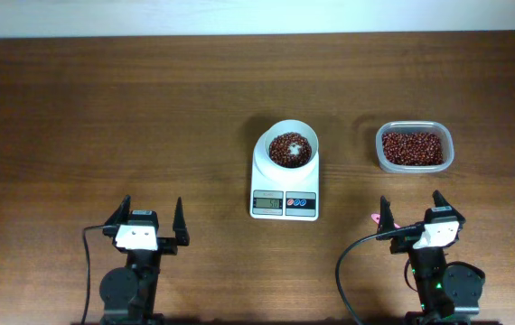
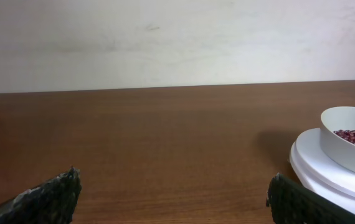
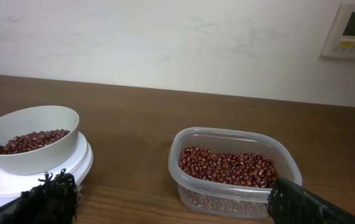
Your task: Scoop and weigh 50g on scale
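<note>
Both arms sit low at near edge of surface (image 1: 104, 108), folded back, wrists level, pointing fwd. The left gripper (image 1: 153, 212) has jaws spread wide & empty; the right gripper (image 1: 411, 206) same, spread & empty. Count: 2 arms, 1 scale (image 1: 284, 185), 1 white bowl (image 1: 310, 135) on top of it, 1 clear tub (image 1: 379, 152). The scale stands mid-surface, ahead of & btwn the grippers; tub to its right, apart. The beans (image 1: 286, 150) lie in 2 lots: one in bowl, one in tub. Small pink item (image 1: 374, 217) just beside right gripper, too small to ID.
</note>
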